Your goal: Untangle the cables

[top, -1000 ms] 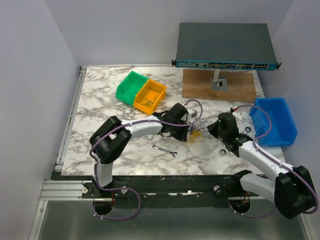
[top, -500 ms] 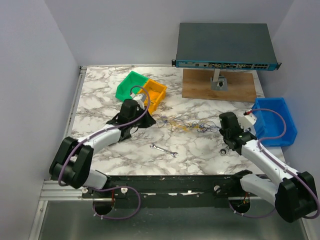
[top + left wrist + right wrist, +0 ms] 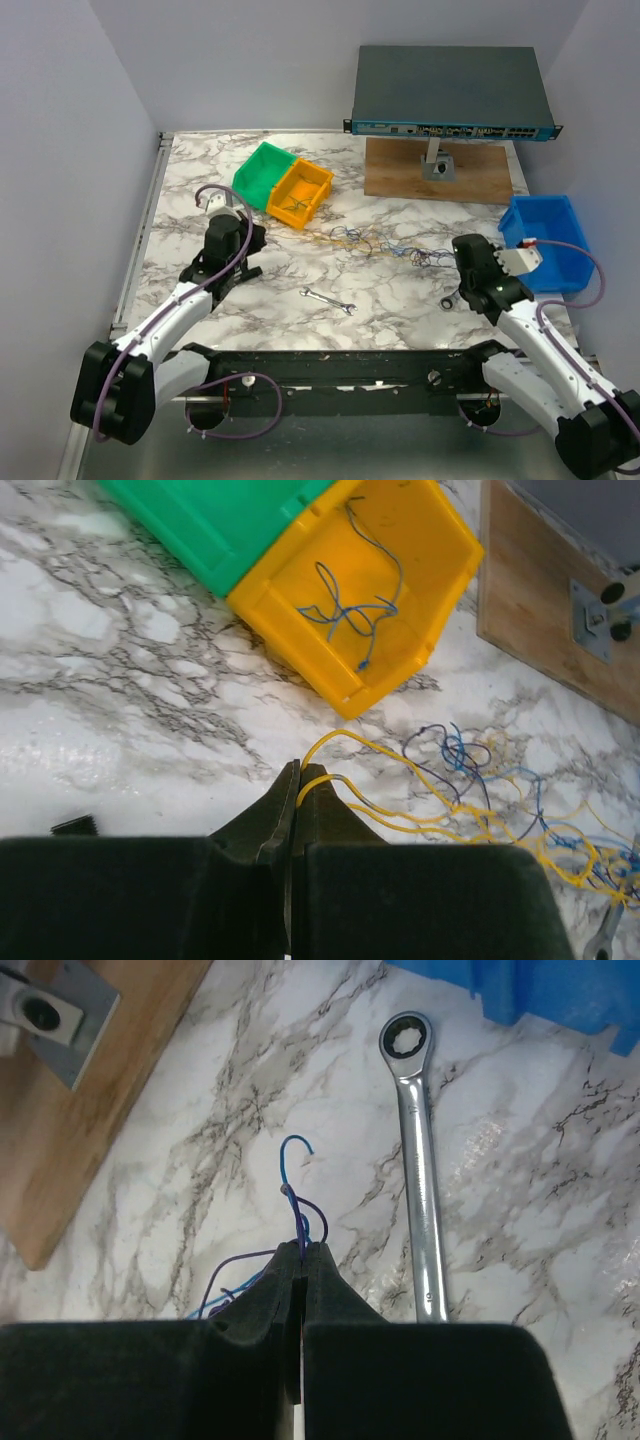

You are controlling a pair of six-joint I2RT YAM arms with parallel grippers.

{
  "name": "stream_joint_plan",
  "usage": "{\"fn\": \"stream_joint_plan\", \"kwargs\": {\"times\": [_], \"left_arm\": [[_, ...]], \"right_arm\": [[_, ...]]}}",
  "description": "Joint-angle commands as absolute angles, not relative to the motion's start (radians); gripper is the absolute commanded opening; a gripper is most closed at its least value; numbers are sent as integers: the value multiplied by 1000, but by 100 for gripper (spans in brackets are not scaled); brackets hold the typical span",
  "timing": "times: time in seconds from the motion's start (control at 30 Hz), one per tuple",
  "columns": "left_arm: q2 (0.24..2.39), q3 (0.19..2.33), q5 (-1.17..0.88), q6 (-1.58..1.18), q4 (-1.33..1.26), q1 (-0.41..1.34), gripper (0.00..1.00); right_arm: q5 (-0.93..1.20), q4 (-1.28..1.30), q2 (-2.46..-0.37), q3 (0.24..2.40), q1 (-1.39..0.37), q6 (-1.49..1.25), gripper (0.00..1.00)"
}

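We see the cables [image 3: 385, 247] stretched thin across the middle of the table [image 3: 200, 180], just right of the yellow bin [image 3: 305, 178]. Our left gripper [image 3: 294, 780] pinches their yellow end, our right gripper [image 3: 302, 1252] their blue end

The left tool [image 3: 293, 786], jaws pressed together, pinches yellow loops of the cables [image 3: 470, 815], which trail across the marble bench [image 3: 110, 680] in a blue-and-yellow tangle. Beyond, a yellow bin [image 3: 290, 630] holding loose blue wire [image 3: 350, 610] touches a green bin [image 3: 230, 520].
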State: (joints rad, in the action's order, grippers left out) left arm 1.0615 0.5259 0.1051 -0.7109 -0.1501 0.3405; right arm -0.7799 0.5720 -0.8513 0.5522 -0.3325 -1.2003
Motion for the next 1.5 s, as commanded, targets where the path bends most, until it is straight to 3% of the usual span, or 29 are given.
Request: {"fn": "stream_joint_plan", "kwargs": {"times": [0.0,0.13,0.27,0.33,0.4,0.43,0.5,0.63,0.83,1.07,1.33,1.47], "left_arm": [[1006,507,333,-770,-81,324,0],[946,475,436,-843,-30,307,0],[932,437,367,-805,-131,305,0],[973,439,238,-730,-221,306,0],[1025,457,54,-660,-313,307,0],[1054,466,-53,-630,-355,309,0],[1117,510,-161,-608,-366,318,0],[1164,549,-190,-597,-336,332,0],[1122,526,-136,-604,-330,333,0],[1081,505,-106,-603,-333,333,0],[1053,497,-71,-608,-317,333,0],[1018,479,-8,-618,-302,333,0]], "right_arm": [[-925,705,-736,524,-324,-1352,1],[-1014,817,-595,512,-324,-1462,1],[-966,671,-541,494,-323,-1243,2],[-859,565,-566,489,-324,-1086,25],[-646,435,-593,495,-323,-846,76],[-535,401,-602,498,-323,-766,91],[-352,288,-609,479,-323,-647,93],[-52,170,-664,474,-324,-526,92],[166,147,-938,566,-350,-432,92],[-80,193,-1201,693,-618,-392,97],[-254,230,-1406,747,-704,-434,100],[-278,242,-1477,753,-707,-466,87]]}}
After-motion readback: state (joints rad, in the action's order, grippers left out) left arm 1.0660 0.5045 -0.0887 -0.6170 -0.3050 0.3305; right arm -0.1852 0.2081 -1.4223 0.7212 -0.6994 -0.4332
